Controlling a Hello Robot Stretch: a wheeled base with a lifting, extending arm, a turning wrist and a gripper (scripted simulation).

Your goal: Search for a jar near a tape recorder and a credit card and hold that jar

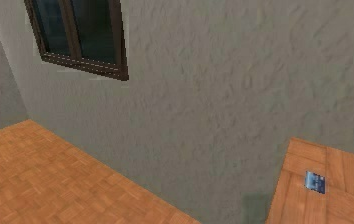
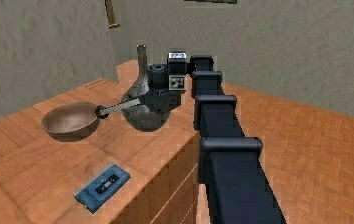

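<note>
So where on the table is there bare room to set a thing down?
Bare wood lies between the bowl and the blue device, and on the table left of that device. It is crowded where the claw, a dark round thing and the bowl are close together.

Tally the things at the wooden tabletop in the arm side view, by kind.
Brown round metal bowl: 1
Dark grey rounded vessel: 1
Blue flat rectangular device: 1
Total: 3
</note>
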